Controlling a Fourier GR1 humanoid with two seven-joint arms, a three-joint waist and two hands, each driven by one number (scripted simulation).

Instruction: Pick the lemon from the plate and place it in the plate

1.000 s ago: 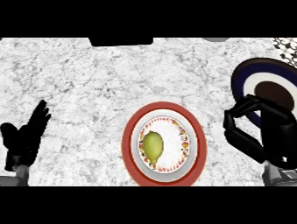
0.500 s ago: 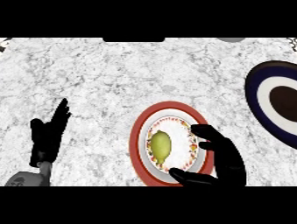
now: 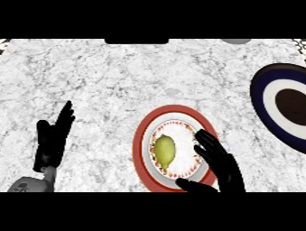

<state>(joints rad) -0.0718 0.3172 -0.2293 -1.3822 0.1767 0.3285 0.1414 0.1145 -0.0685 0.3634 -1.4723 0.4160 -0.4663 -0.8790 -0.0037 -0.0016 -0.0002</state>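
A yellow-green lemon (image 3: pixel 165 149) lies in the middle of a red-rimmed plate (image 3: pixel 146 139) with a patterned white centre, low in the head view. My right hand (image 3: pixel 220 164) hovers over that plate's right rim, fingers straight and open, thumb reaching toward the plate's lower edge, just right of the lemon and not touching it. A dark blue plate (image 3: pixel 265 90) with a white ring and brown centre sits at the right edge. My left hand (image 3: pixel 52 139) rests open at the lower left, fingers up.
The marble counter (image 3: pixel 115 81) spreads wide to the left and behind the plates. A dark object (image 3: pixel 136 41) and a grey one (image 3: pixel 236 40) sit at the far edge.
My right hand has moved left from the blue plate to the red plate's right rim and spread open beside the lemon. The view has shifted, so both plates now sit further right.
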